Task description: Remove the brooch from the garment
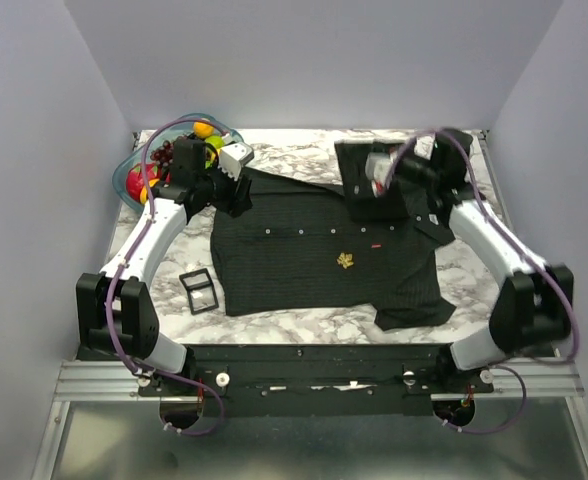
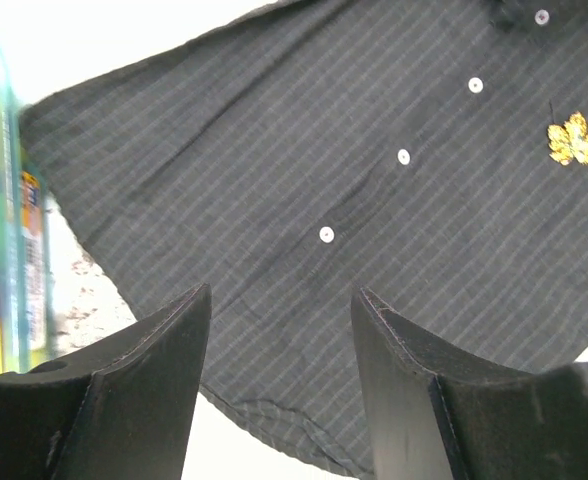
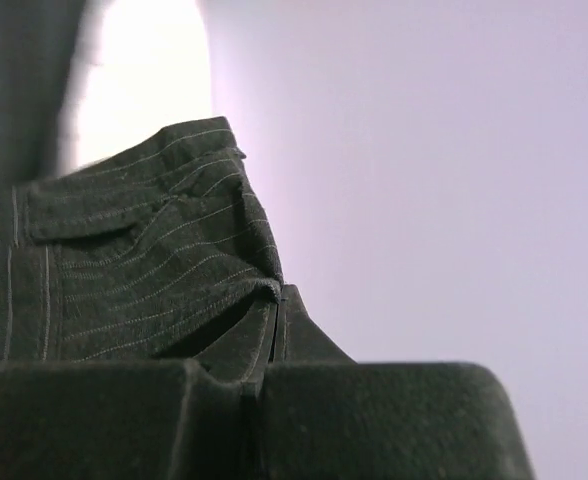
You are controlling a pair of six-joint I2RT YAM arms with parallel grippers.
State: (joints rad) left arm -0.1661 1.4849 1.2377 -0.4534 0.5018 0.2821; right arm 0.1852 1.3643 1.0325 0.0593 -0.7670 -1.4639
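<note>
Spread over the middle of the marble tabletop (image 1: 294,325): black pinstriped shirt (image 1: 294,260), flat for most of its length, one part raised off the surface toward the far right corner.

Pinned on the flat front panel, on the near-edge side of the row of white buttons (image 2: 404,157) and roughly midway between the tabletop's left and right edges: gold leaf-shaped brooch (image 1: 346,262), well apart from both arms.

Right fingers (image 3: 174,420) pressed together, with a fold of the pinstriped cloth pinched between them and held up near the far right corner; pale wall behind in the wrist view.

Left fingers (image 2: 149,380) spread apart and holding nothing, poised over the shirt's edge nearest the far left corner; no contact with the cloth. Seen between and beyond those fingers: striped fabric, a diagonal line of buttons, and the brooch at the right edge of the wrist view.

Crowding the far left corner, just beside the left arm's wrist: blue-rimmed bowl of fruit (image 1: 139,170).

Lying on bare marble near the left edge, just beside the shirt's near-left corner: black buckle frame (image 1: 198,291).
</note>
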